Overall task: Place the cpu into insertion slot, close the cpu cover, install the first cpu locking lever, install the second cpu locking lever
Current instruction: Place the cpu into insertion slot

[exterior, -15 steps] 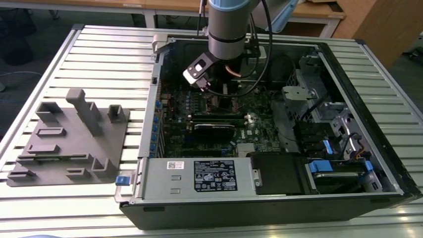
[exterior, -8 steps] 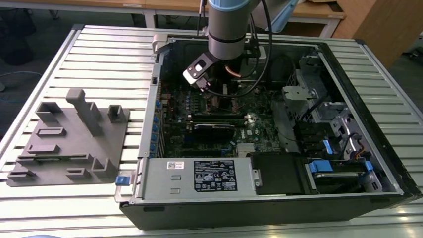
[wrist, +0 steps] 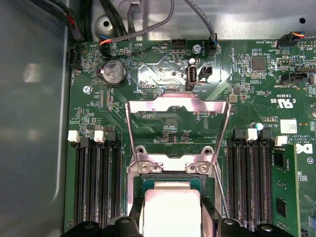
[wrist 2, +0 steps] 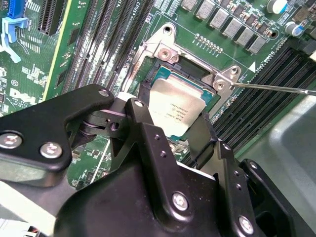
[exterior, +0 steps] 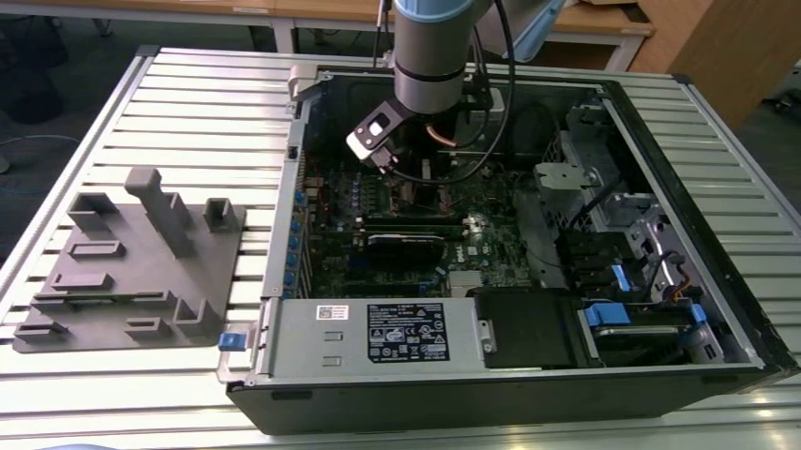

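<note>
In both wrist views my gripper (wrist 2: 174, 114) (wrist: 171, 219) is shut on the cpu (wrist 2: 178, 101) (wrist: 170, 200), a black finger on each of two opposite edges. The chip's silver-grey top faces up and it sits low over the insertion slot (wrist 2: 191, 67) (wrist: 148, 180), whose dark centre and silvery rim show past its far edge. I cannot tell whether the chip rests in the slot. The cpu cover (wrist: 148, 104) stands swung open beyond the slot. A thin locking lever (wrist 2: 276, 88) (wrist: 220, 190) sticks out beside the slot, unlatched. In the exterior view the arm (exterior: 430, 66) reaches down into the computer case (exterior: 701, 309).
Long black memory slots (wrist: 96, 182) (wrist: 252, 177) flank the socket on both sides. Cables (exterior: 494, 112) hang around the arm inside the case. A power supply (exterior: 375, 333) fills the case's near side. A grey fixture block (exterior: 138, 262) stands on the slatted table at the exterior view's left.
</note>
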Controlling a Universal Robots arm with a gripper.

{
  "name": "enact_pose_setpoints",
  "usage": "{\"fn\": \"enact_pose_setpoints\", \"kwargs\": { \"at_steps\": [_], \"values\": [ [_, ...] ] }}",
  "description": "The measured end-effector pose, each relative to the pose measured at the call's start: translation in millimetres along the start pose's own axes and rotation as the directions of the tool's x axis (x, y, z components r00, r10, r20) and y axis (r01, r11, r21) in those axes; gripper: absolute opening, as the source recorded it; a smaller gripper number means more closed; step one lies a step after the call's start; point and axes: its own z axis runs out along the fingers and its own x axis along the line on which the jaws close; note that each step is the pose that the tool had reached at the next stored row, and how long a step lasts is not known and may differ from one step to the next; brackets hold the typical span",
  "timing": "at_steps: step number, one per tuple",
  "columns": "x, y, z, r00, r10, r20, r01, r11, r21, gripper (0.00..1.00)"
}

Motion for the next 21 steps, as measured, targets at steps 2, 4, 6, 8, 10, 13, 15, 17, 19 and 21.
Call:
{"fn": "enact_pose_setpoints", "kwargs": {
  "at_steps": [2,4,6,8,10,13,15,17,19,21],
  "values": [
    [0.0,0.0,0.0,1.0,0.0,-0.0001,0.0,1.0,-0.0001,0.54],
    [0.0,-0.1,0.0,1.0,0.0,-0.0001,0.0,1.0,-0.0001,0.54],
    [0.0,-0.1,0.0,1.0,0.0,-0.0001,0.0,1.0,0.0,0.54],
    [0.0,-0.1,0.1,1.0,0.0,-0.0001,0.0,1.0,-0.0001,0.54],
    [0.0,-0.1,0.1,1.0,0.0,-0.0001,0.0,1.0,0.0,0.54],
    [0.0,-0.1,0.1,1.0,0.0,-0.0001,0.0,1.0,-0.0001,0.54],
    [0.0,-0.1,0.2,1.0,0.0,-0.0001,0.0,1.0,-0.0001,0.54],
    [0.0,-0.1,0.2,1.0,0.0,-0.0001,0.0,1.0,0.0,0.54],
    [0.0,-0.1,0.2,1.0,0.0,-0.0003,0.0,1.0,-0.0001,0.54],
    [0.3,0.0,0.8,1.0,0.0,-0.0018,0.0,1.0,-0.001,0.55]
  ]
}}
